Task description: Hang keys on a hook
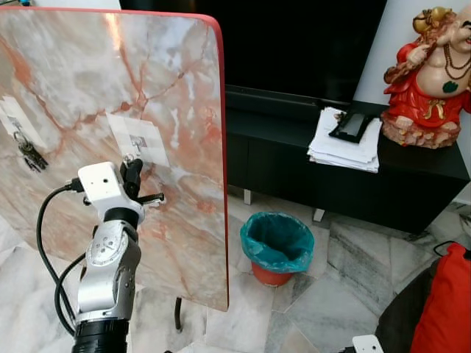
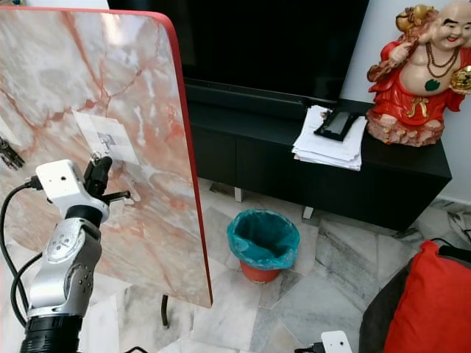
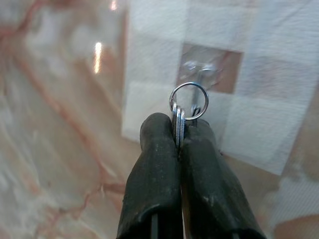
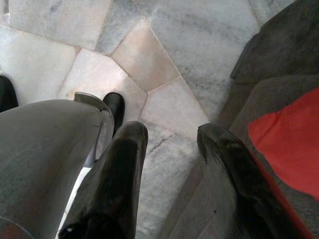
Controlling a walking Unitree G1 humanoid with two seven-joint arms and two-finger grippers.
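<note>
Black fingers of the left pincer (image 3: 179, 144) are clamped on the keys (image 3: 178, 127), whose ring (image 3: 189, 100) sits at the small hook (image 3: 202, 74) on a clear square pad (image 1: 137, 139) stuck to the upright marble board (image 1: 88, 81). A 2nd bunch of keys (image 1: 29, 154) hangs further left. The right pincer (image 4: 169, 149) hangs low over the floor (image 4: 149, 64), fingers wide apart.

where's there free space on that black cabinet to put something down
The black cabinet is bare left of the paper stack, a long strip below the TV. It is crowded from the stack, topped by a small black frame, across to the red statue at the right end. A narrow front edge stays free before the statue.
</note>
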